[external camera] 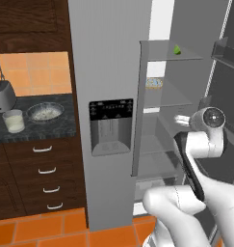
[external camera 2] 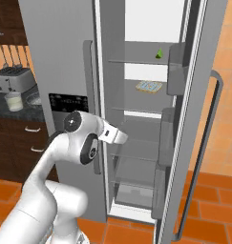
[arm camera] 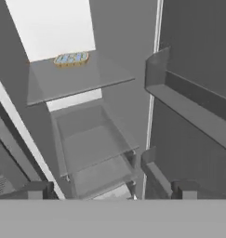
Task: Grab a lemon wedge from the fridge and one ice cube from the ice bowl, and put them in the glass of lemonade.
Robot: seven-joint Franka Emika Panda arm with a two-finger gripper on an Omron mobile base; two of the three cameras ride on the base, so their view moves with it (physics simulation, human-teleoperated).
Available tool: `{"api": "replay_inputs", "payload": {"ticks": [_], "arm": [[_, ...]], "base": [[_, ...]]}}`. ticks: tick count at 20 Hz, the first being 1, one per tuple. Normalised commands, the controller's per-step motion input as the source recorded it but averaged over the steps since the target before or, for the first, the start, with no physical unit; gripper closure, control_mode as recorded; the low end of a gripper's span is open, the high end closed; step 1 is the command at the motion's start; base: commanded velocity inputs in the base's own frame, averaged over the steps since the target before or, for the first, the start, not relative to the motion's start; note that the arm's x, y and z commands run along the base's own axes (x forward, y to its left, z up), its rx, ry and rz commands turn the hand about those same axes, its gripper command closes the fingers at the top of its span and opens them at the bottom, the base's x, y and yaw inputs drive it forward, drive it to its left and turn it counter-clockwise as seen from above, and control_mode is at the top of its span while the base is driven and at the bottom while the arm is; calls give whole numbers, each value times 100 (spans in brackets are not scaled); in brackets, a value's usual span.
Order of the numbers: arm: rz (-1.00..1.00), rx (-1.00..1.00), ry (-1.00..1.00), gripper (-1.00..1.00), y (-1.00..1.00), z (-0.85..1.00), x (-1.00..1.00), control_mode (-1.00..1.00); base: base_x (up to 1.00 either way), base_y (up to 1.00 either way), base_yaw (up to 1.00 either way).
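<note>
Pincer fingertips (arm camera: pixel 37 189) stood well apart at the bottom of the hand view with nothing between them, aimed into the open fridge (external camera 2: pixel 141 133) at its middle shelves. Up at twelve o'clock, the lemon wedge (external camera 2: pixel 160 53) sat untouched on the top shelf (a patterned tray (arm camera: pixel 71 59) lay one shelf lower). Off at nine o'clock on the counter (external camera: pixel 36 126), the ice bowl (external camera: pixel 44 112) and glass of lemonade (external camera: pixel 13 120) waited, so by my judgement only the door-opening was done.

Brightness: even, flat rendered light, moderately bright.
Brightest area: the white back panel inside the fridge (external camera 2: pixel 151 21), near blown out.
Shadows: soft and faint; the dispenser recess (external camera: pixel 110 128) reads darker.
Glare: a small highlight on the arm's white shell.
Sharpness: slightly soft and pixelated throughout; the hand view is grainy.
Edge distortion: none apparent.
</note>
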Motion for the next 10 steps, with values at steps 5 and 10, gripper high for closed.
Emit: {"api": "replay_inputs", "payload": {"ticks": [5,10], "arm": [[70,0,7,-100,99,-16,-24,-100],[18,-3,6,-100,18,72,-58,-100]], "base": [[0,0,0],[0,0,0]]}}
